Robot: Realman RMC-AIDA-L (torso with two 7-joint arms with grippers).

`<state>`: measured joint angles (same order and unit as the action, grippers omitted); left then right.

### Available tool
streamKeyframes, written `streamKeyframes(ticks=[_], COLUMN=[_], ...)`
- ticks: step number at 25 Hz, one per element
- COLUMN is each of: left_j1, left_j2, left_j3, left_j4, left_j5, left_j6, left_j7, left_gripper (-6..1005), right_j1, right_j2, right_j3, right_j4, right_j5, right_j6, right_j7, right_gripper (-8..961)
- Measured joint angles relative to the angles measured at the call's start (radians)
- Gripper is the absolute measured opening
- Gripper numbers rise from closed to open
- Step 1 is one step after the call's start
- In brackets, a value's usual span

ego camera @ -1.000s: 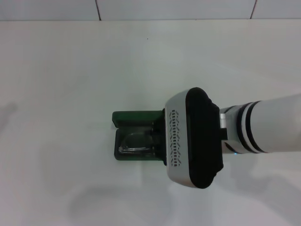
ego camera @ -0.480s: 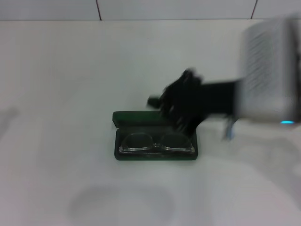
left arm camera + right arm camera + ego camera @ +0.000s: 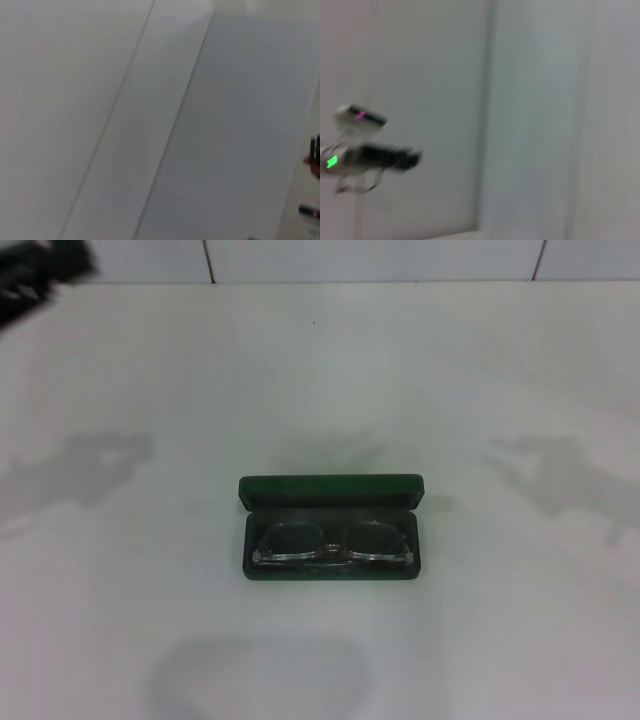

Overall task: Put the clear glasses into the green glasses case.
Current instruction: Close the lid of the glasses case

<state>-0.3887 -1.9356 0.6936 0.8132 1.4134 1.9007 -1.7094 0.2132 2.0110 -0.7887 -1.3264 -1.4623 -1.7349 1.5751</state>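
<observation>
The green glasses case (image 3: 332, 490) lies open in the middle of the white table, its lid standing up at the far side. The clear glasses (image 3: 332, 545) rest inside its tray, lenses side by side and spanning nearly the whole width. My left gripper (image 3: 40, 270) is a dark shape at the far left corner of the head view, well away from the case. The head view shows no right arm or gripper. Both wrist views look at pale wall panels, and neither shows the case or the glasses.
The white table (image 3: 520, 620) stretches on all sides of the case, ending at a tiled wall (image 3: 380, 258) at the back. In the right wrist view a dark device with green and pink lights (image 3: 370, 155) hangs far off.
The right arm, which was over the case and hiding its right half, has pulled up and away to the right and left the head view. The glasses now lie fully exposed in the case.
</observation>
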Motion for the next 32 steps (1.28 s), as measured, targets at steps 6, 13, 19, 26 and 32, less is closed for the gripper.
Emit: streamKeyframes(ticks=[6, 13, 19, 26, 32], left_j1=[-0.141, -0.296, -0.343, -0.357, -0.356], left_j2=[-0.072, -0.144, -0.148, -0.152, -0.152], left_j3=[0.001, 0.012, 0.122, 0.182, 0.183], left_j4=[0.002, -0.112, -0.216, -0.27, -0.288], left_j5=[0.295, 0.591, 0.612, 0.608, 0.608], left_j6=[-0.105, -0.256, -0.377, -0.437, -0.473], left_j7=[-0.043, 0.011, 0.045, 0.047, 0.048], left_gripper=[240, 306, 290, 289, 287], right_j1=[-0.01, -0.032, -0.04, -0.003, 0.023], right_j2=[0.0, -0.015, -0.022, -0.023, -0.023], right_j3=[0.302, 0.507, 0.511, 0.503, 0.503], right_j4=[0.307, 0.525, 0.593, 0.627, 0.654], right_j5=[0.019, 0.002, -0.034, -0.071, -0.091], right_j6=[-0.141, -0.213, -0.185, -0.157, -0.143], right_j7=[-0.176, -0.233, -0.275, -0.304, -0.333], right_gripper=[290, 549, 670, 795, 794])
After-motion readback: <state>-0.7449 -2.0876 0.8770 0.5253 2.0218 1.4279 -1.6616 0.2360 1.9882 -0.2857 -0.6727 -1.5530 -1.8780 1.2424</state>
